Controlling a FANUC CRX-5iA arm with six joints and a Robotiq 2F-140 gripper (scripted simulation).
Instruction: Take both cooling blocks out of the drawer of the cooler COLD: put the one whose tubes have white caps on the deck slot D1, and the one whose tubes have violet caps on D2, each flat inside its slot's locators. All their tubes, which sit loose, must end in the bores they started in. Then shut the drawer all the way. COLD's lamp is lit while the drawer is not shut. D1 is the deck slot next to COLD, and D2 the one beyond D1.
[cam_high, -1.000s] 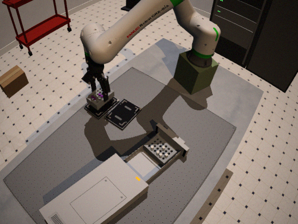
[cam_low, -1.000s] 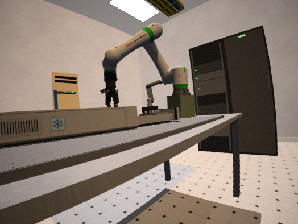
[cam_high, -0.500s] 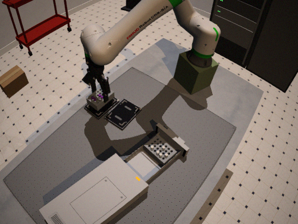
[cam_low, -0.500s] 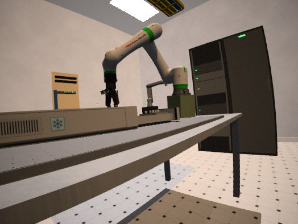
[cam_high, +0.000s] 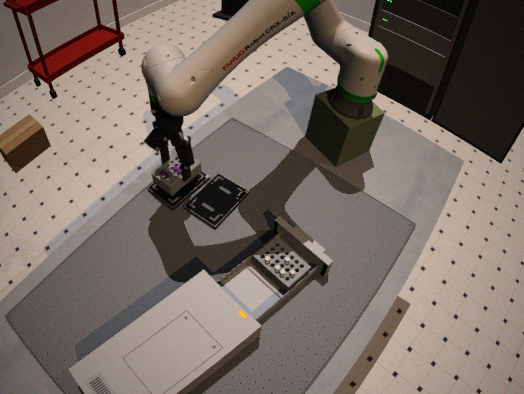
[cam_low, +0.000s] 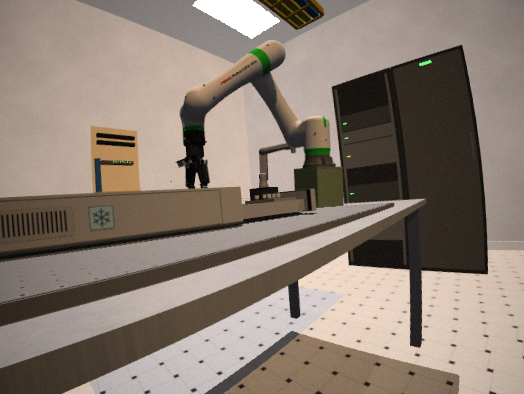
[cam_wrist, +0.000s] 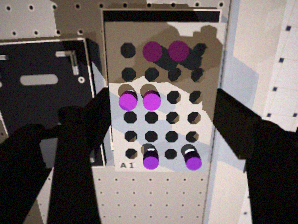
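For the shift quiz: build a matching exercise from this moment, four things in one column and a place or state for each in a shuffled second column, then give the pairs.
Things:
1. violet-capped block
2. white-capped block
3. lamp
4. gripper

Places or states:
A. lit orange on the cooler
B. in the open drawer
C. shut on a block's sides
D. over the slot plate farther from the cooler

Pairs: 1-D, 2-B, 3-A, 4-C. The nearer slot plate bears no block yet.
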